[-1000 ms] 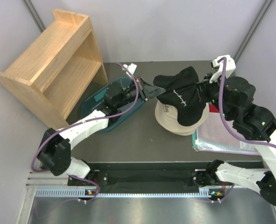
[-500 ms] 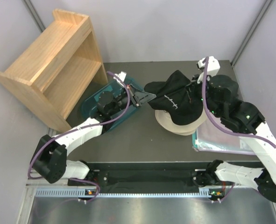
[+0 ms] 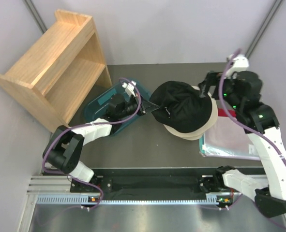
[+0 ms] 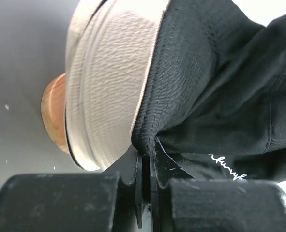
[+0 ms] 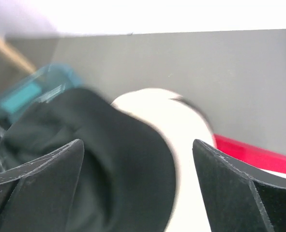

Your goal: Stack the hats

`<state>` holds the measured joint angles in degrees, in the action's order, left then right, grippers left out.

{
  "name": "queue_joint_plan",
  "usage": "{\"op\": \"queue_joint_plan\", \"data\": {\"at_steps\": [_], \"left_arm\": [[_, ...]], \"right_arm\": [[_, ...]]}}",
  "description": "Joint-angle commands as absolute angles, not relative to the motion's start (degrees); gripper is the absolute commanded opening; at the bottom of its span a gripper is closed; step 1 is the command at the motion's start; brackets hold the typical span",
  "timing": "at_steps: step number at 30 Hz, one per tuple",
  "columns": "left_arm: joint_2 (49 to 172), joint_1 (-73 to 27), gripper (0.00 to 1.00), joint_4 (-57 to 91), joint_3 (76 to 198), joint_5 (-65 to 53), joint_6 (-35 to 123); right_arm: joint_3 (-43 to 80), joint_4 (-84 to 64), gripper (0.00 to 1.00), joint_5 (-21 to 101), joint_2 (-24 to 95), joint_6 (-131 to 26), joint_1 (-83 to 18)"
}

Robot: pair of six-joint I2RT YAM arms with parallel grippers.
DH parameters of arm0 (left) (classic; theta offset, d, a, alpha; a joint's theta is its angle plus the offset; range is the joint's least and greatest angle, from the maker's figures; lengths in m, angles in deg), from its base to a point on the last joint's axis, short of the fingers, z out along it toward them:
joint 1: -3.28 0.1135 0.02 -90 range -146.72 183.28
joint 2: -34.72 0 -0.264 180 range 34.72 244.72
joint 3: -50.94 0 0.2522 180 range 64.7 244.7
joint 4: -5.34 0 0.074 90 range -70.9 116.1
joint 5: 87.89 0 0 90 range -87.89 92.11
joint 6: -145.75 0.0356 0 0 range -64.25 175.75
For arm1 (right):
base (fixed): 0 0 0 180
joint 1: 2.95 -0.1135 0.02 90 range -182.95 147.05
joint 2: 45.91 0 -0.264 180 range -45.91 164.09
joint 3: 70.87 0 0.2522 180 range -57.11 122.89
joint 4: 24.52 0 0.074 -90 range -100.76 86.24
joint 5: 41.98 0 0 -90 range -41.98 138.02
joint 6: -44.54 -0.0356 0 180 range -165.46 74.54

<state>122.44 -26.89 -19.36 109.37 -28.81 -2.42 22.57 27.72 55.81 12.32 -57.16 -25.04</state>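
Two arms and one pile, taken left to right: a wooden shelf (image 3: pixel 55 63) is parked far left, with a teal tub (image 3: pixel 97 104) just beside it on the counter (image 3: pixel 147 145). Near the tub's right end the left fingers (image 3: pixel 146 107) are pressed together on the left brim of the black hat (image 3: pixel 184 108), and in the wrist view that brim edge is seen pinched right between them. From there the hat stretches away to the right, draped as the top layer over the cream hats (image 3: pixel 209 115), which are seated on a wooden stand (image 4: pixel 53 116) mid-counter. At the pile's far right edge the right fingers (image 3: pixel 204 90) are spread wide with nothing held, tbh just hovering close by. Further right, a clear sheet with a red edge (image 3: pixel 230 140) is laid flat. So the brim probably only needs to be let go on the left side, since that looks like the one spot where the hat is tugged off-centre.
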Motion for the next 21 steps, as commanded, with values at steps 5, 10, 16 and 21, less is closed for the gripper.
{"op": "queue_joint_plan", "data": {"at_steps": [5, 10, 16, 21], "left_arm": [[122.0, -28.0, 0.00, -21.8, 112.5, -30.6, 3.7], [122.0, -28.0, 0.00, -22.7, 112.1, -30.9, 3.8], [122.5, -28.0, 0.00, -24.8, 111.9, -31.2, 3.3], [122.9, -28.1, 0.00, -25.8, 111.7, -31.1, 2.8]], "right_arm": [[9.9, 14.4, 0.90, 19.0, 7.1, -66.0, 3.2], [-1.4, 4.4, 0.86, 7.5, 5.1, -74.4, 11.8], [-9.2, -5.9, 0.82, -1.9, 4.5, -82.3, 14.6], [-11.4, -9.5, 0.75, -5.5, 4.6, -84.6, 14.6]]}}
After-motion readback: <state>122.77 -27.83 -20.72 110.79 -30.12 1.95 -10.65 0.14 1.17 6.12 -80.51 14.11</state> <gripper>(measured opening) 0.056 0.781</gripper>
